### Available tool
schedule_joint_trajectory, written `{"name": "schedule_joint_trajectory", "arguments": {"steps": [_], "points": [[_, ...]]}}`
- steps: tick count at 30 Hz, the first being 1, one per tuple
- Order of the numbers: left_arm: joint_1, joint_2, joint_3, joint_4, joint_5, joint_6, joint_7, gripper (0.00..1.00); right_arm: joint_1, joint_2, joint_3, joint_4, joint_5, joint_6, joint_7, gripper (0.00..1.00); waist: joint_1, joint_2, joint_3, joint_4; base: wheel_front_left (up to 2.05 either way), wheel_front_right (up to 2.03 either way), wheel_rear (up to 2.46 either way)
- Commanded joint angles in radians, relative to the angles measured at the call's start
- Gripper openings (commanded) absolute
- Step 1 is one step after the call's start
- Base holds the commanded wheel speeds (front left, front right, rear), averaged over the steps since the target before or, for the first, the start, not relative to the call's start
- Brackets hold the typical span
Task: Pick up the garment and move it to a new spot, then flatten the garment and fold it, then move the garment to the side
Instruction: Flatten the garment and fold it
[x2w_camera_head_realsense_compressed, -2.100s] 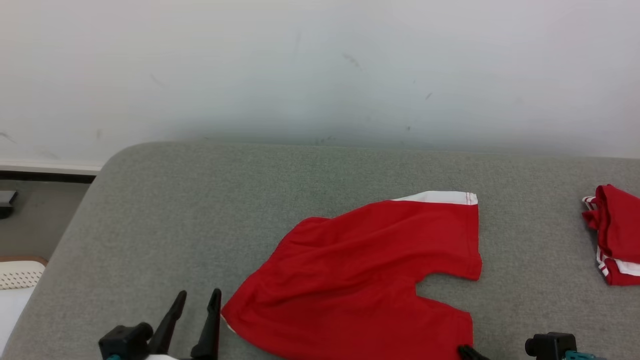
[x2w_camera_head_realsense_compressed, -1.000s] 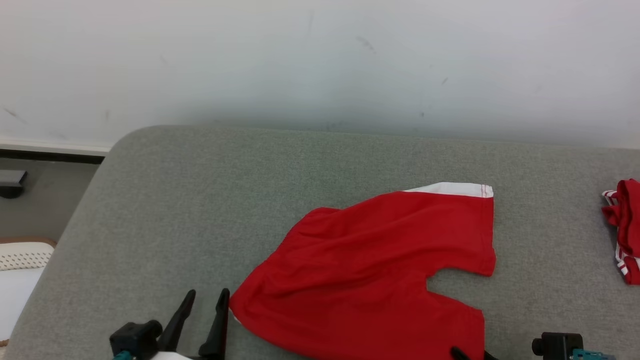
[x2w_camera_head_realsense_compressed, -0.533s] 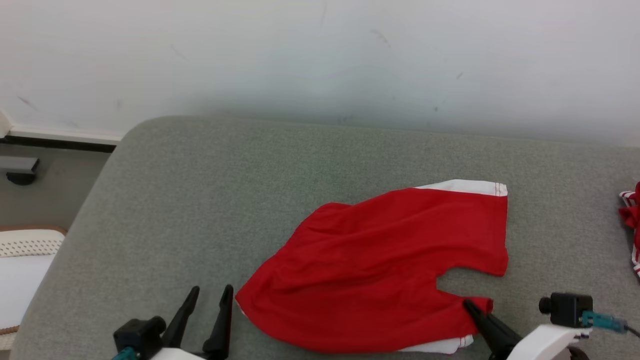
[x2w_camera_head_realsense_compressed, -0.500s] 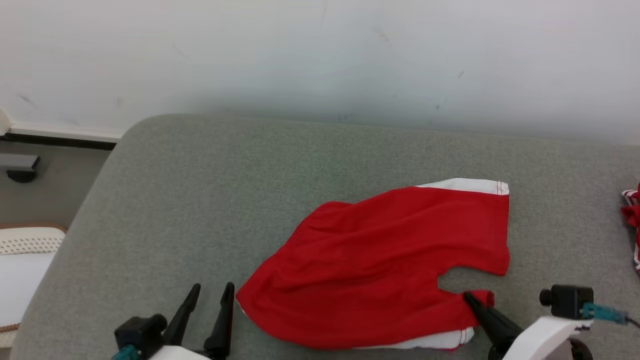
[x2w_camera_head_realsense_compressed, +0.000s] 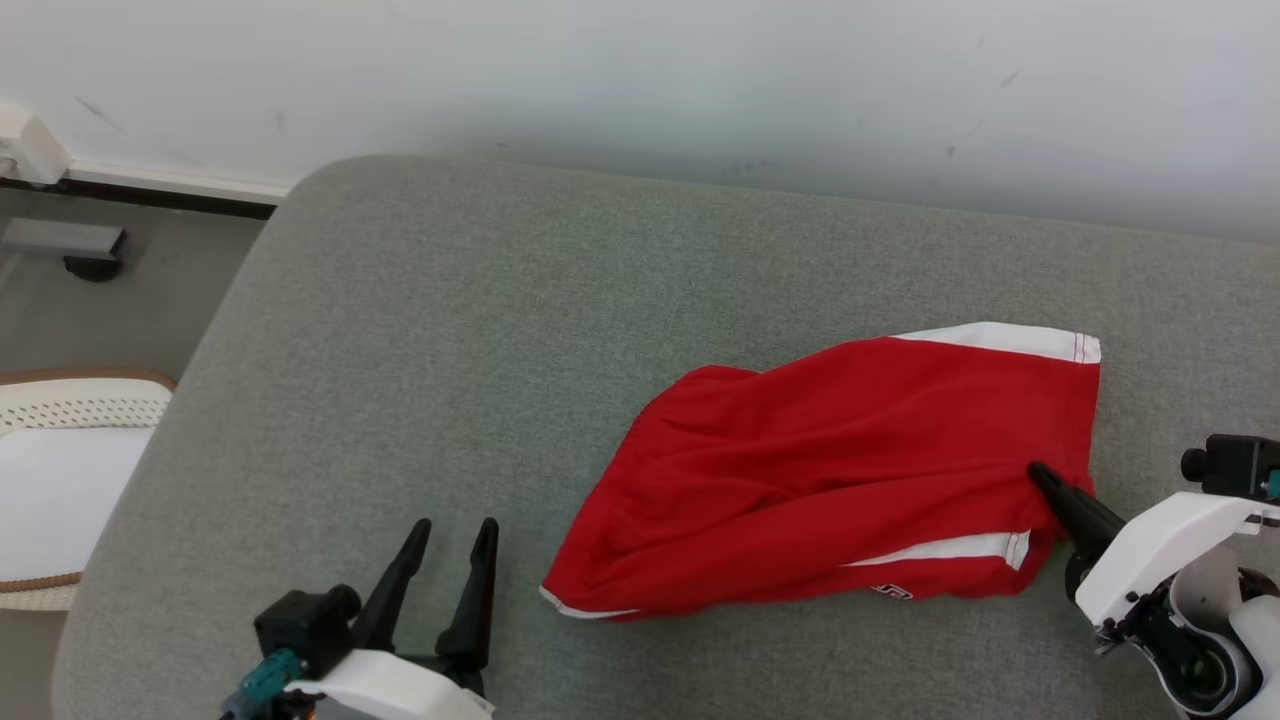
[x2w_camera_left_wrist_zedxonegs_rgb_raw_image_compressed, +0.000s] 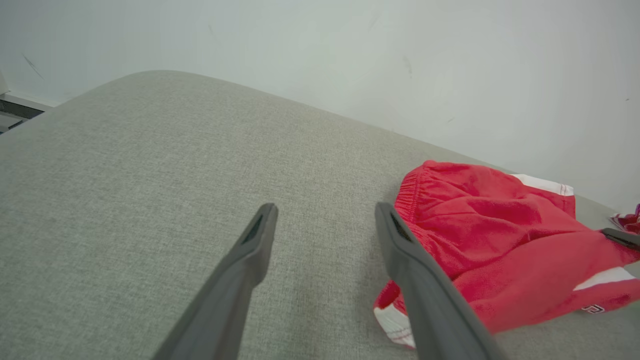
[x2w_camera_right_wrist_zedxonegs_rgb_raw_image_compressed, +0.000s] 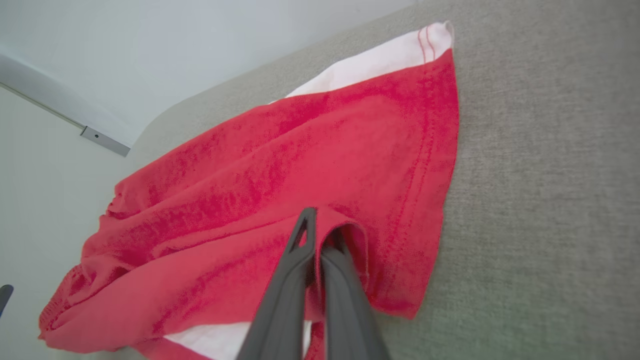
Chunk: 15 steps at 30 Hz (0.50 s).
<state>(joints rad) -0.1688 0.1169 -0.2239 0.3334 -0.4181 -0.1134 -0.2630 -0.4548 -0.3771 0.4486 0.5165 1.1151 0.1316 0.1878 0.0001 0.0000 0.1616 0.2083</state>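
Shorts now folded over, right end effector pinching, possibly another garment beyond

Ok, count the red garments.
2. The red shorts lie on the cushion, held by the right end effector; a second garment peeks at the left wrist view's right edge.

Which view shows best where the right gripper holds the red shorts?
The right wrist view: close up, the right gripper is shut on a fold of the red shorts by a leg hem. The head view shows this small; the left wrist view, a distant dark fingertip.
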Motion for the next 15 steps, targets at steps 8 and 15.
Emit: {"name": "schedule_joint_trajectory", "arguments": {"steps": [8,15], "points": [[-0.003,-0.009,0.015,0.014,0.025,-0.008,-0.001,1.00,-0.036,0.016,0.045,0.071,0.043,-0.002,-0.006,1.00,-0.0001,0.0000,-0.022,-0.029,0.00,0.00,0.00],[0.023,-0.012,0.027,0.023,0.031,-0.010,-0.001,1.00,0.020,0.004,0.108,-0.014,0.092,-0.002,-0.049,1.00,-0.0001,0.0000,-0.079,-0.103,0.00,0.00,0.00]]}}
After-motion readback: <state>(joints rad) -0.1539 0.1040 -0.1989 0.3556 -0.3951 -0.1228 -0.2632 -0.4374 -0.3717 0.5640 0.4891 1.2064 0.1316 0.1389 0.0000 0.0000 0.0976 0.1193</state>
